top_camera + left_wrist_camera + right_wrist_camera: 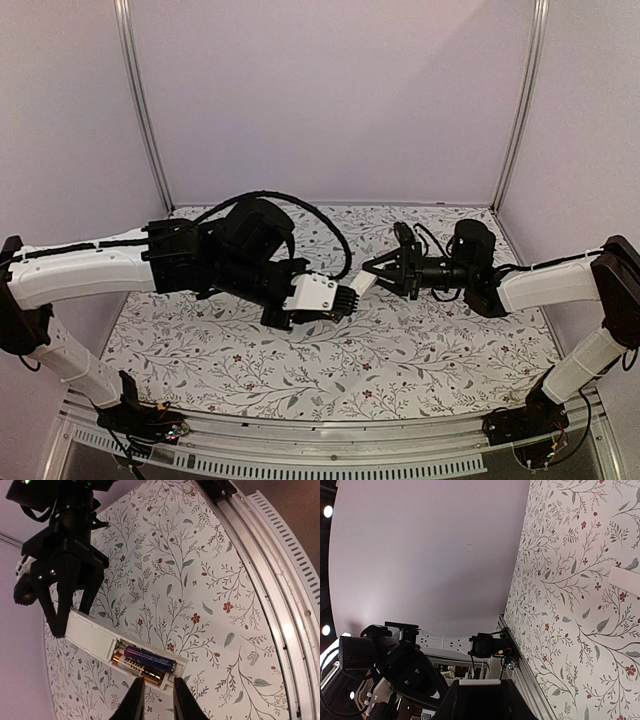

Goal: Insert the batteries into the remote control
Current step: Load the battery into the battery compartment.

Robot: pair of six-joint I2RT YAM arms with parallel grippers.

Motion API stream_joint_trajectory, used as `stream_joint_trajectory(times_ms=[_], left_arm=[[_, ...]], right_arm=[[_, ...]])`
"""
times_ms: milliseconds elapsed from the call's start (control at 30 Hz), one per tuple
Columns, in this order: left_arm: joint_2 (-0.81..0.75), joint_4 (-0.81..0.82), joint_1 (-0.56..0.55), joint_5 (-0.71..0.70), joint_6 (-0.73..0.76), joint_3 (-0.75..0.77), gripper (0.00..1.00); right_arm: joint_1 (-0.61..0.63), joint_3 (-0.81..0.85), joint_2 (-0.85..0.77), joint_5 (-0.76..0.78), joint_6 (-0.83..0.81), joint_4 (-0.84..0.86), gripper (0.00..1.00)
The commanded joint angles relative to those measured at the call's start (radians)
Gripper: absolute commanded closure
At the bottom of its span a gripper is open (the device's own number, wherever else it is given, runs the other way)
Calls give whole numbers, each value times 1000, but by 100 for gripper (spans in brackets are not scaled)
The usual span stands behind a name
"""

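A cloth (300, 370) printed with leafy sprigs and small red flowers covers the table, boxed in by plain pale walls (330, 100) with metal posts in the far corners. A slotted metal rail (330, 462) runs along the 6 o'clock edge.

The left arm (90, 270) reaches in from 9 o'clock and the right arm (545, 285) from 3 o'clock. Both lie nearly level and meet above the table's middle. The right gripper (70, 620) pinches one end of the remote (95, 635), holding it in the air above the cloth. The remote's bay is uncovered, with the two batteries side by side inside, one dark (150, 659) and one gold (135, 669). The left gripper (156, 682) sits at the remote's other end, at 6 o'clock in the left wrist view. Its fingers are narrowly parted, with the remote's end showing between them and their tips at the edge beside the gold battery. A flat white cover (625, 582) lies on the cloth.
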Motion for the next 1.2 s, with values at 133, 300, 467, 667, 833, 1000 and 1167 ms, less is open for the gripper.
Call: stream_joint_trajectory(times_ms=[133, 300, 467, 667, 833, 1000, 1167], left_arm=[[30, -52, -15, 54, 29, 35, 80], [48, -51, -23, 59, 29, 44, 80], [65, -43, -32, 29, 29, 52, 82], [75, -34, -39, 4, 32, 56, 84], [78, -29, -39, -2, 37, 46, 86], [80, -24, -37, -23, 38, 39, 87], [85, -19, -33, -34, 36, 36, 89]], right_arm=[[8, 30, 19, -11, 11, 19, 100], [9, 29, 18, -8, 10, 17, 100], [12, 30, 20, -7, 10, 16, 100], [18, 30, 20, -9, 10, 17, 100], [18, 31, 17, -11, 10, 17, 100], [18, 32, 13, -14, 11, 17, 100], [23, 36, 7, -17, 13, 18, 100]])
